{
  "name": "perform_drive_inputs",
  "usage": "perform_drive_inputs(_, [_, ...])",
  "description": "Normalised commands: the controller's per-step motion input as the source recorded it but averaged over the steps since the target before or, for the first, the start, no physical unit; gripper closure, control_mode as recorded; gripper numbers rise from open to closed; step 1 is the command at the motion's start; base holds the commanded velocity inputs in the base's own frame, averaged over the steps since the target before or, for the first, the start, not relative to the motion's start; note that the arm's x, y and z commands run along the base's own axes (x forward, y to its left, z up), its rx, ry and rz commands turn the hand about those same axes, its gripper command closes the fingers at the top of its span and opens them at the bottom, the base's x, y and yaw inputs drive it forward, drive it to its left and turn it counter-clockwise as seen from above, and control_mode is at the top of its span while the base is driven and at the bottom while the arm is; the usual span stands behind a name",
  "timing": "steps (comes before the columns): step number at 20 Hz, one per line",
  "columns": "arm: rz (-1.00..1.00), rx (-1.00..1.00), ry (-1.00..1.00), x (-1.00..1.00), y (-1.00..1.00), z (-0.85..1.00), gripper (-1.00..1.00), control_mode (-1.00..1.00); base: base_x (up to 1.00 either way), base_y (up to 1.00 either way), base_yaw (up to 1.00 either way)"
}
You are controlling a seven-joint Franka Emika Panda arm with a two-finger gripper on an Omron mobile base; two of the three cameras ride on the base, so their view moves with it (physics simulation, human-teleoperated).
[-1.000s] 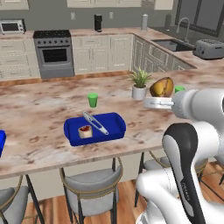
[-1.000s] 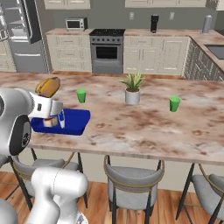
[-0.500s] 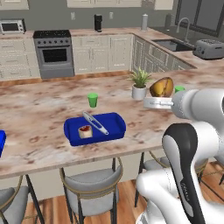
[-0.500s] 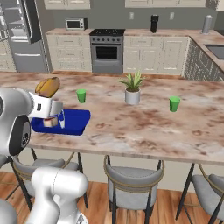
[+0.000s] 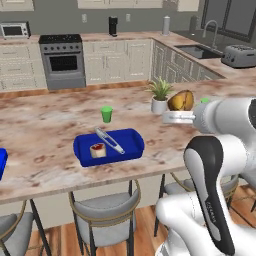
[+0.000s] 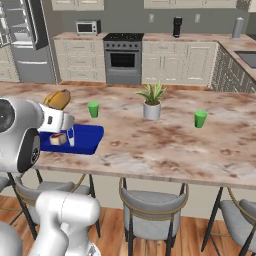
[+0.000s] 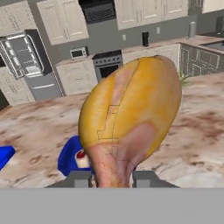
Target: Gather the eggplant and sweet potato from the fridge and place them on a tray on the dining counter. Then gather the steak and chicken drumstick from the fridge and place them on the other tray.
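Gripper [image 7: 111, 178] clamping chicken drumstick [image 7: 131, 127] by narrow end, holding it up above dining counter [image 5: 45, 135], right of blue tray [image 5: 131, 145]. Steak [image 5: 98, 150] lying in that tray beside long silver utensil [image 5: 110, 141]. Green cup [image 5: 106, 114] standing just behind tray; potted plant [image 5: 160, 97] further right; second green cup [image 6: 200, 119] right of plant. Stools [image 6: 152, 212] lining near edge. Stove [image 5: 62, 60], cream cabinets [image 5: 117, 60], microwave [image 6: 87, 27] sitting along back wall. Fridge [image 6: 27, 40] standing open at far left.
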Motion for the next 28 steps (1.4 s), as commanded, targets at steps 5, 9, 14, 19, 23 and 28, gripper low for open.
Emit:
perform_drive_inputs(5, [0.12,-0.02,0.11,0.5,0.01,-0.19,1.0,-1.0,0.0,0.0,0.0])
perform_drive_inputs(9, [0.13,-0.06,0.04,0.38,0.1,-0.22,1.0,-1.0,0.0,0.0,0.0])
perform_drive_inputs(14, [0.17,-0.05,0.02,0.13,0.07,-0.32,1.0,-1.0,0.0,0.0,0.0])
perform_drive_inputs(19, [0.15,-0.02,0.04,0.34,0.0,-0.27,1.0,-1.0,0.0,0.0,0.0])
perform_drive_inputs(23, [0.12,-0.05,0.07,0.41,0.11,-0.26,1.0,-1.0,0.0,0.0,0.0])
perform_drive_inputs(28, [0.13,-0.06,0.07,0.39,0.07,-0.33,1.0,-1.0,0.0,0.0,0.0])
